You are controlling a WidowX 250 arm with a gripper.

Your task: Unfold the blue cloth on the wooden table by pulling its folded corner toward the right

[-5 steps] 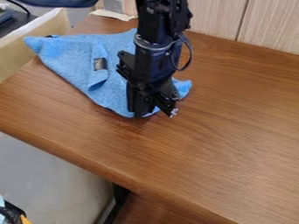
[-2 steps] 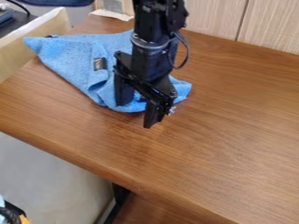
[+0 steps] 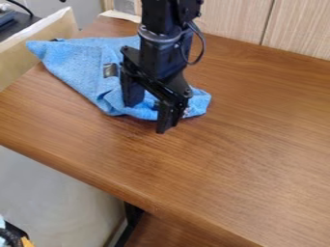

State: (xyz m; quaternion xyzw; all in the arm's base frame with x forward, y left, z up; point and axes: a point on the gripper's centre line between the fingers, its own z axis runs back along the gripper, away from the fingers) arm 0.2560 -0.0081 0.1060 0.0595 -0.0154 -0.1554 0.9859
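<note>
The black gripper [image 3: 148,117] hangs down from the top edge over the front part of a blue cloth [image 3: 78,63], its two fingers spread apart. One finger is over the cloth, and the other stands at the cloth's front edge, over the wood. Nothing is seen held between them. The cloth lies crumpled and folded at the table's upper left, with a dark grey tag [image 3: 110,70] on it. Part of the cloth is hidden behind the arm.
The brown wooden table [image 3: 251,144] ends in a rounded front edge at the lower left. A pale panelled wall [image 3: 299,29] runs behind it. A beige box-like edge [image 3: 38,46] borders the table's left end.
The gripper has opened from shut and shifted slightly up and left. The cloth's front edge, earlier at the shut fingertips, has drawn back a little toward the wall.
</note>
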